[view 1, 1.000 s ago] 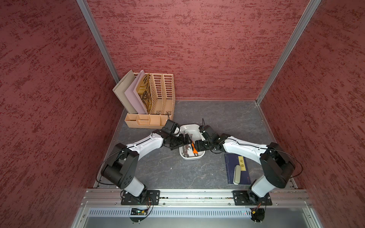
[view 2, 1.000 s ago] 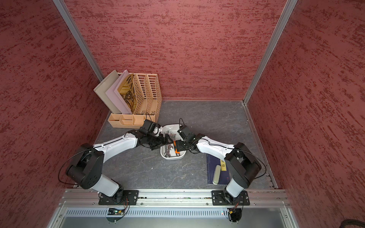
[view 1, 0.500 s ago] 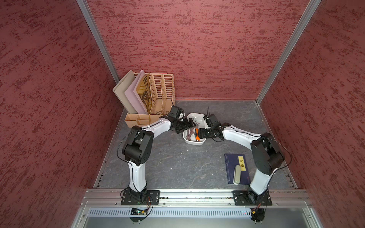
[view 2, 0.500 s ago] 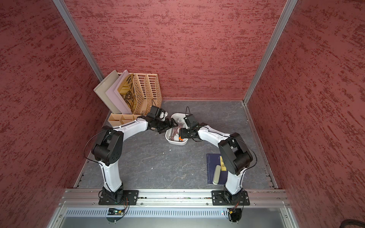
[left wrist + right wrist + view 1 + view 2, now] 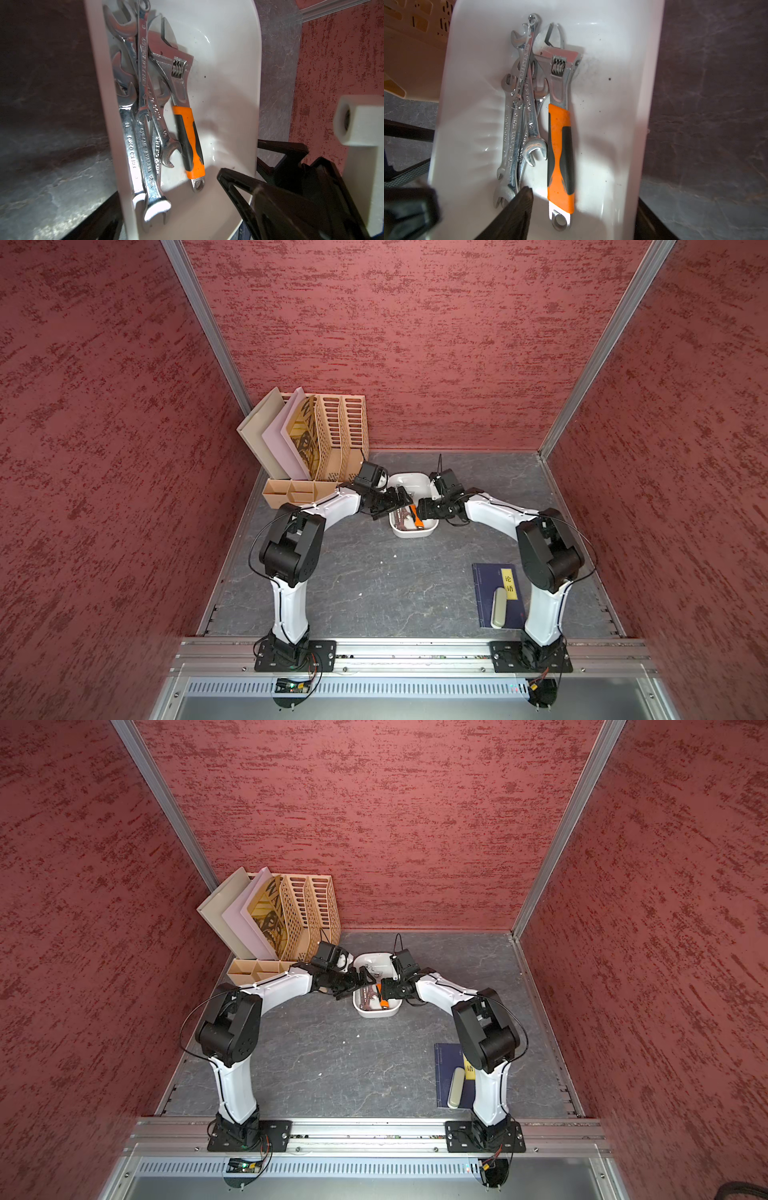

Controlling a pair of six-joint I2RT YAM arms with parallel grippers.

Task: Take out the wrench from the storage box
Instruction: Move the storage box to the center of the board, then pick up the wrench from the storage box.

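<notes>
Since a second ago both elbows have come up, and the storage box (image 5: 412, 534) is sitting farther back. The tan file rack (image 5: 336, 435) is standing just outboard of the left gripper (image 5: 394, 505). That gripper is hanging spread wide and gripping nothing, straddling the box wall with one finger (image 5: 259, 199) hovering over the box floor. The orange-handled wrench (image 5: 560, 149) is lying inside the box beside the chrome spanners (image 5: 143, 128), between the two grippers. The right gripper (image 5: 420, 508) is gaping partway and is empty. One finger (image 5: 517, 212) is sitting at the spanner ends, contact unclear. A blue book (image 5: 486, 589) is lying well in front of it, near its base.
</notes>
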